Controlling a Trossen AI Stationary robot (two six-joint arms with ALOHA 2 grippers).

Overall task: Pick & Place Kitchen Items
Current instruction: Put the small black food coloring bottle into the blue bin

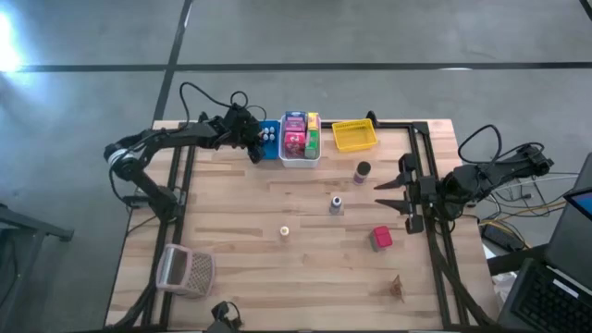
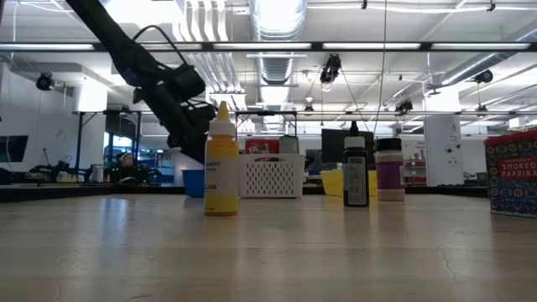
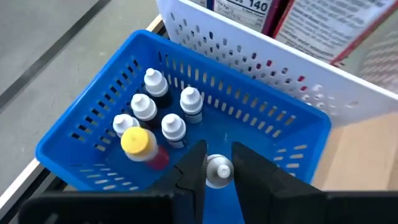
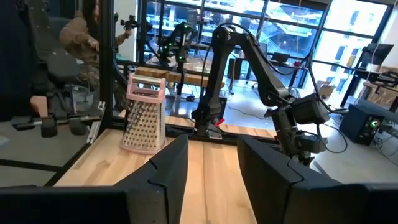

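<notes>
My left gripper (image 1: 257, 143) reaches over the blue bin (image 3: 87, 134) at the table's far edge, shut on a small white-capped bottle (image 3: 217, 171). Several white-capped bottles (image 3: 163, 106) and a yellow-capped one (image 3: 138, 142) stand inside that bin. Beside it are a white bin (image 1: 299, 159) with boxes and a yellow bin (image 1: 354, 136). On the table stand a dark jar (image 1: 362, 170), a grey jar (image 1: 336, 203), a small yellow bottle (image 1: 285, 232) and a red box (image 1: 381, 238). My right gripper (image 1: 387, 195) hovers open at the table's right side, holding nothing. My left gripper pinches the small bottle between its two fingers, with the white cap (image 3: 218, 167) showing in the gap. The fingers slant down into the blue bin from the table's left. The fingers hide the bottle's body, so whether it rests on the bin's floor cannot be told.
A pinkish grater (image 1: 185, 270) lies near the table's front left corner. A small brown item (image 1: 396, 289) lies near the front right. Bare wood lies in the table's middle. A person (image 4: 84, 37) sits in the room beyond the table.
</notes>
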